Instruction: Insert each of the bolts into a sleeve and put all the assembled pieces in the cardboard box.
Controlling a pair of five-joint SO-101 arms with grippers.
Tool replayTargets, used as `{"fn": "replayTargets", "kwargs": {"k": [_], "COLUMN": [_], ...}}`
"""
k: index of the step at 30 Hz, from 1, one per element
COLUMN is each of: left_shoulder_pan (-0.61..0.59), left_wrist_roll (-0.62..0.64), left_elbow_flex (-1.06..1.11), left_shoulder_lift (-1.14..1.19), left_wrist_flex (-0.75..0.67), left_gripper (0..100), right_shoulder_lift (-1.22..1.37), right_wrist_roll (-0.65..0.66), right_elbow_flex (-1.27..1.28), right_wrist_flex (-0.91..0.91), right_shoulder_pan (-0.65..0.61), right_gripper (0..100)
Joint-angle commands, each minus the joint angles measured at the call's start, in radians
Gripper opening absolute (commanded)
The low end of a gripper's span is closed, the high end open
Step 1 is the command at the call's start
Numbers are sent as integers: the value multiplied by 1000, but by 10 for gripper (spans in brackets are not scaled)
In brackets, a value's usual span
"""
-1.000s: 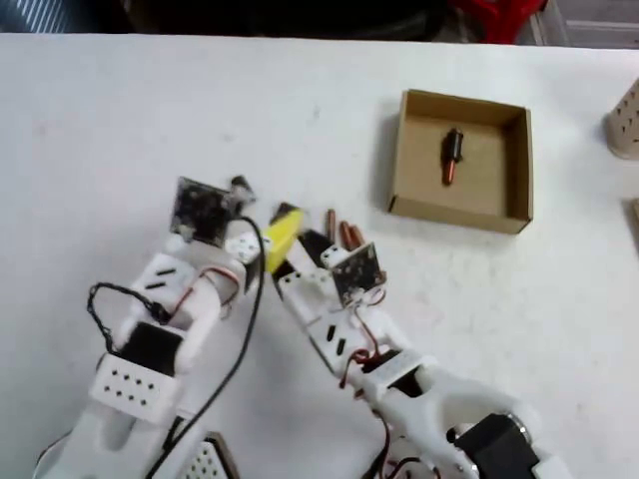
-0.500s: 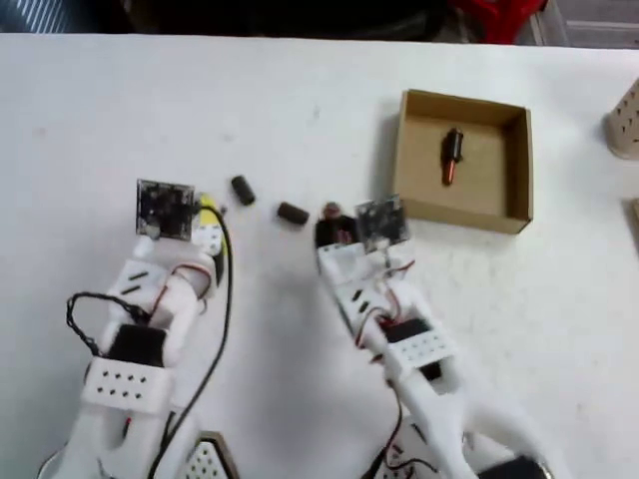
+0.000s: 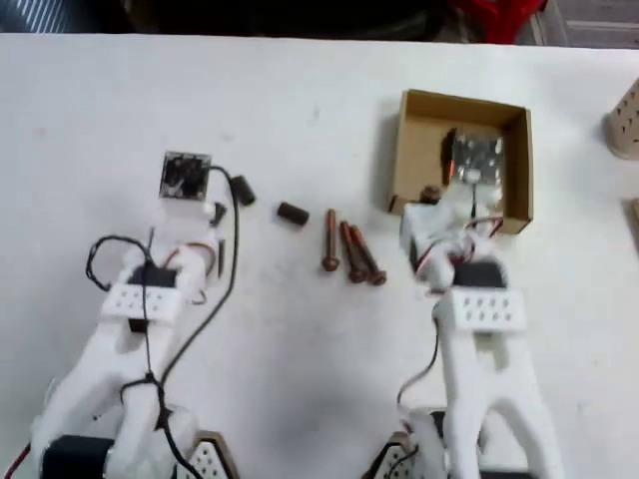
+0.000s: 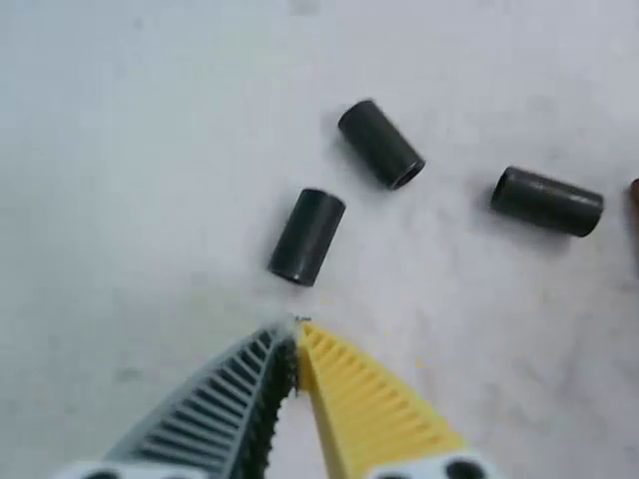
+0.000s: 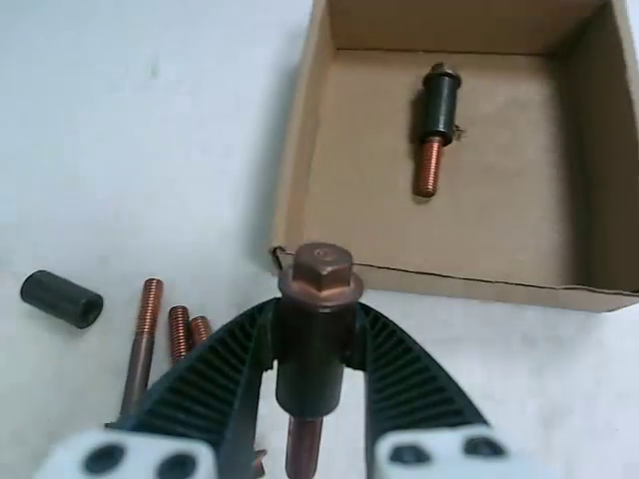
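Observation:
Three black sleeves (image 4: pixel 307 237) (image 4: pixel 380 144) (image 4: pixel 546 201) lie loose on the white table just beyond my left gripper (image 4: pixel 292 334), which is shut with nothing in it. Two of those sleeves (image 3: pixel 243 190) (image 3: pixel 292 213) sit left of three copper bolts (image 3: pixel 349 249) lying side by side. My right gripper (image 5: pixel 318 329) is shut on a bolt fitted in a sleeve (image 5: pixel 318 299), held upright with the head up, just outside the near left corner of the cardboard box (image 5: pixel 300 180). One assembled piece (image 5: pixel 434 128) lies inside the box (image 3: pixel 409 150).
A beige perforated block (image 3: pixel 624 120) stands at the far right edge. The left arm's black cable (image 3: pixel 228 269) loops over the table beside the arm. Open table surface lies beyond the sleeves and left of the box.
The two grippers, close together a second ago, have parted. The right arm swung right to the box corner with the assembled piece. The left arm drew back to the left.

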Motion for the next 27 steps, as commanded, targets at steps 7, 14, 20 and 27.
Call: {"fn": "replayTargets", "kwargs": {"k": [7,14,20,27], "left_shoulder_pan": [-74,-74,-74,-74], "left_wrist_roll": [-87,-91,-91,-91], "left_elbow_flex": [-31,-31,-28,-28], "left_shoulder_lift": [41,42,42,42], "left_wrist_flex": [51,37,26,23], "left_gripper": [23,23,23,23], "right_shoulder_lift": [576,1053,1431,1719], "right_wrist_roll": [97,104,106,106], "right_elbow_flex": [-830,-1516,-2085,-2423], "right_wrist_flex": [268,549,710,851], "right_shoulder_pan": [159,200,202,213], "right_gripper": [17,20,21,28]}}
